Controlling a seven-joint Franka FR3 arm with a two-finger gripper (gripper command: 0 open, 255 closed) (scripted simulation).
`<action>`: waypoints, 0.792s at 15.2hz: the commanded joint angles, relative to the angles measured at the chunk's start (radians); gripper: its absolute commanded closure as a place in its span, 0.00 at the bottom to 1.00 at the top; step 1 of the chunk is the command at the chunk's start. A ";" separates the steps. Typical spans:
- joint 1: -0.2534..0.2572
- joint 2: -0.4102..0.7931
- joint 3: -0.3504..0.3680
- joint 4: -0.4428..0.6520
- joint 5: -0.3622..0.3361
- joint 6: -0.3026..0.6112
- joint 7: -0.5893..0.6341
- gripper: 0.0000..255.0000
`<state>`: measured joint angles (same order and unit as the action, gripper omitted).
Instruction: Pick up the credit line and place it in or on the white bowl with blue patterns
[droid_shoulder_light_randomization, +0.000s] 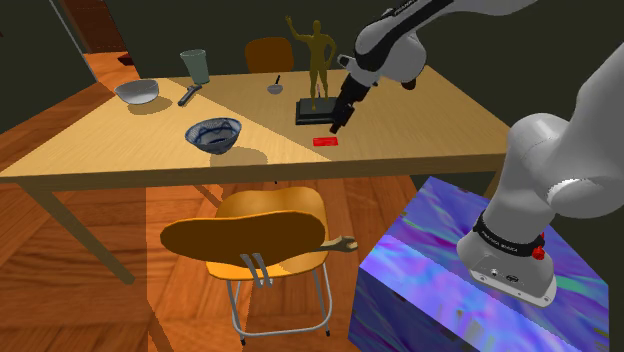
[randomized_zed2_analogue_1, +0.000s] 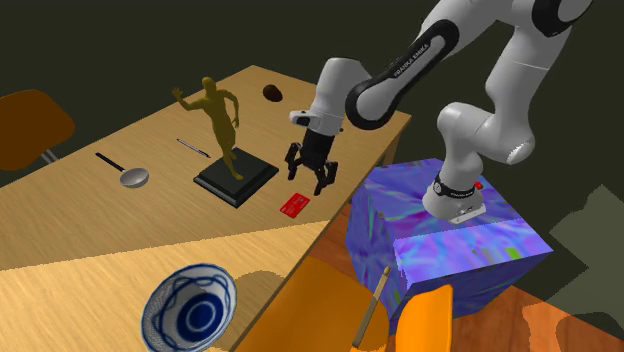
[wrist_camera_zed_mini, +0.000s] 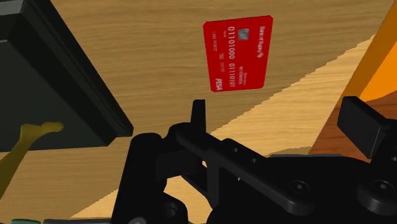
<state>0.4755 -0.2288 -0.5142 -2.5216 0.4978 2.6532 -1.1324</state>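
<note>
One arm angles down, its gripper (randomized_zed2_analogue_1: 309, 183) spread wide, empty, above the red card (randomized_zed2_analogue_1: 294, 207).

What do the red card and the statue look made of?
Red card: thin, flat, with printed digits and a chip, so probably smooth plastic. Statue: dull gold-brown sheen, perhaps bronze-like metal. Its base: matte black, material unclear.

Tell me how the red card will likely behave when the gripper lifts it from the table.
The red credit card lies flat on the wooden table, so its edges probably give little to clasp. It looks thin and stiff, likely light. A push from the open gripper would probably slide it, not tip it.
</note>
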 joint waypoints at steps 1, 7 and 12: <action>0.098 0.099 -0.086 0.050 0.210 0.021 -0.226 0.00; 0.142 0.260 -0.102 0.138 0.496 -0.001 -0.474 0.00; 0.143 0.325 -0.087 0.167 0.585 -0.002 -0.533 0.00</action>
<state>0.6185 0.0876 -0.6028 -2.3586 1.0712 2.6516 -1.6578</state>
